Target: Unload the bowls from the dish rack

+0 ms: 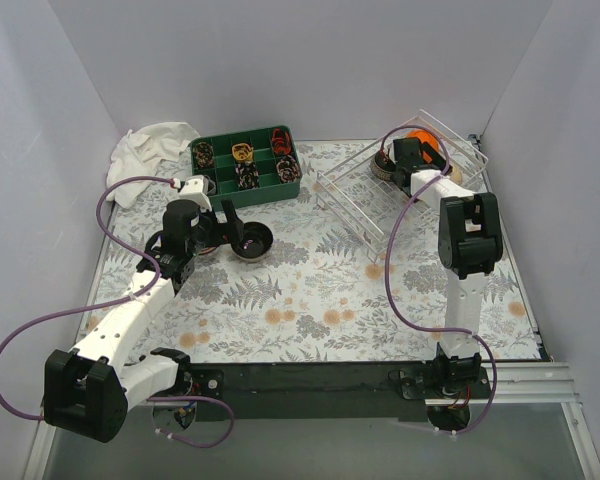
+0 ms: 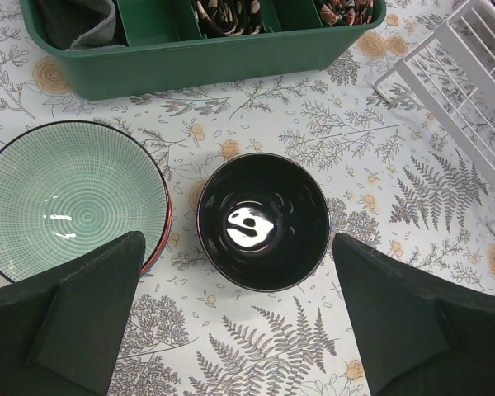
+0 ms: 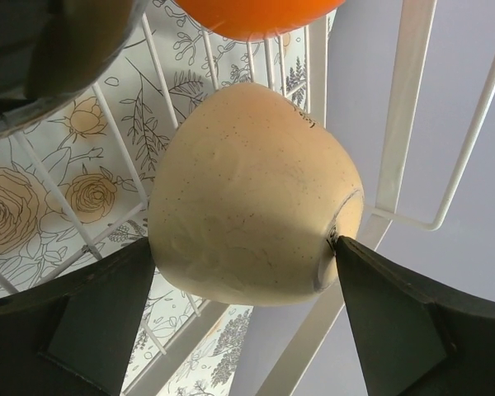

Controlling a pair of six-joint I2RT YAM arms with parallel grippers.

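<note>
Floral cloth covered the table (image 1: 330, 300), where the left gripper (image 2: 237, 247) hung with jaws spread above a black bowl (image 2: 262, 221); a green-lined bowl (image 2: 74, 206) beside it was partly hidden by one finger. At the far right, the right gripper (image 3: 243, 247) sat inside the dish rack (image 1: 345, 205), jaws spread around a cream bowl (image 3: 247, 190). Whether they touched it was unclear, and an orange bowl (image 3: 247, 12) was cropped above.
</note>
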